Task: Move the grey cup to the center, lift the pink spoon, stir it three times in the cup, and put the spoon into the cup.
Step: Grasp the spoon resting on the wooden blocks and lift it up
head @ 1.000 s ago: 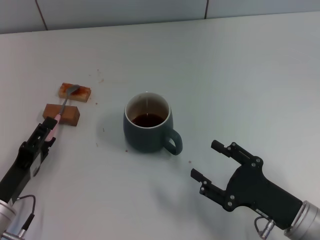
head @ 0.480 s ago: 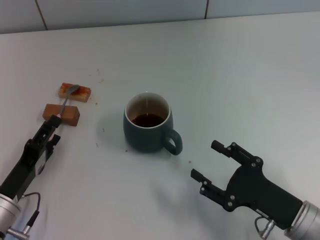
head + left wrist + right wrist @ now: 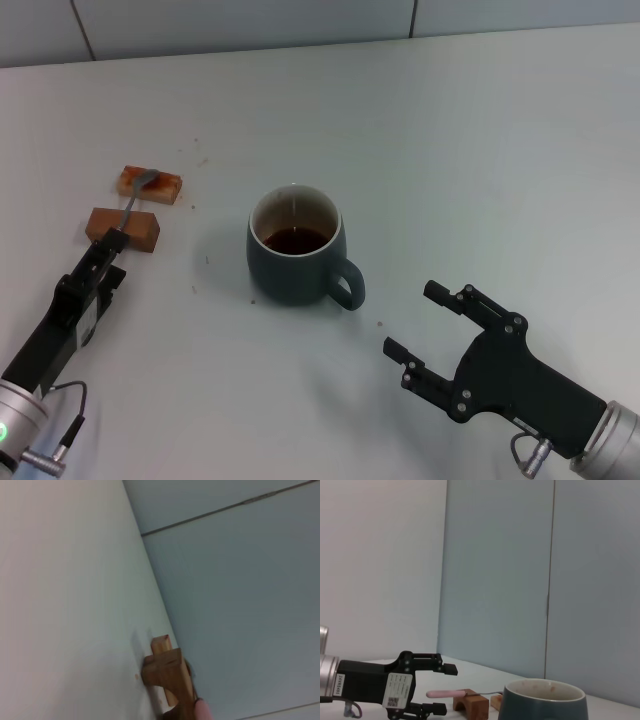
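Note:
The grey cup (image 3: 295, 250) stands mid-table with dark liquid inside, its handle toward my right gripper; its rim also fills the near part of the right wrist view (image 3: 542, 700). The pink spoon (image 3: 133, 200) lies bridged across two brown blocks, metal bowl on the far one. My left gripper (image 3: 108, 248) is open, its fingers straddling the pink handle (image 3: 441, 694) just short of the nearer block, one finger above and one below. The handle's end shows in the left wrist view (image 3: 202, 711). My right gripper (image 3: 422, 322) hovers open, near and right of the cup.
The two brown blocks (image 3: 150, 183) (image 3: 125, 226) sit at the table's left, also seen close up in the left wrist view (image 3: 167, 672). Small crumbs and stains dot the table around them. A tiled wall runs along the table's far edge.
My left gripper has slid forward along the spoon toward the blocks and now covers the pink handle in the head view. Cup and right arm have stayed put.

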Action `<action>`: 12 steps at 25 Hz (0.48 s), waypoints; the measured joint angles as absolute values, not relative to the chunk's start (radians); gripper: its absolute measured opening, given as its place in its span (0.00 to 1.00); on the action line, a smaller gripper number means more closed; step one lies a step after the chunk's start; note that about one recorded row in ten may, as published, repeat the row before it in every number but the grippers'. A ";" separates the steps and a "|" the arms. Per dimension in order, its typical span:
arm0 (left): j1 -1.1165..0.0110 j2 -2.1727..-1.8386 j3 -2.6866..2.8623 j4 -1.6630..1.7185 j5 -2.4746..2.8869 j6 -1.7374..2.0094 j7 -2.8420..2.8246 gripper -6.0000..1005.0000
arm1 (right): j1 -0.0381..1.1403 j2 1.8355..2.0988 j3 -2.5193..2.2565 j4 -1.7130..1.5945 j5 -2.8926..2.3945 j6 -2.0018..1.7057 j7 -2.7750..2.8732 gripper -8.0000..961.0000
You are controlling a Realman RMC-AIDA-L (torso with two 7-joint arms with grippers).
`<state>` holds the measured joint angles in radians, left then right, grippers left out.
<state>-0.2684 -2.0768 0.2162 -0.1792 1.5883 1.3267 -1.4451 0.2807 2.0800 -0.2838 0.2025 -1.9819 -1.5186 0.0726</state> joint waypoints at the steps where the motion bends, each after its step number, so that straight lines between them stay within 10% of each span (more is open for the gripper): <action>1: -0.270 -2.077 0.215 -0.180 1.588 1.325 -1.448 0.77 | 0.281 2.080 -0.284 0.202 -1.982 -1.519 0.073 0.76; 12: -0.279 -2.077 0.192 -0.181 1.588 1.319 -1.463 0.77 | 0.289 2.080 -0.283 0.202 -1.981 -1.508 0.075 0.76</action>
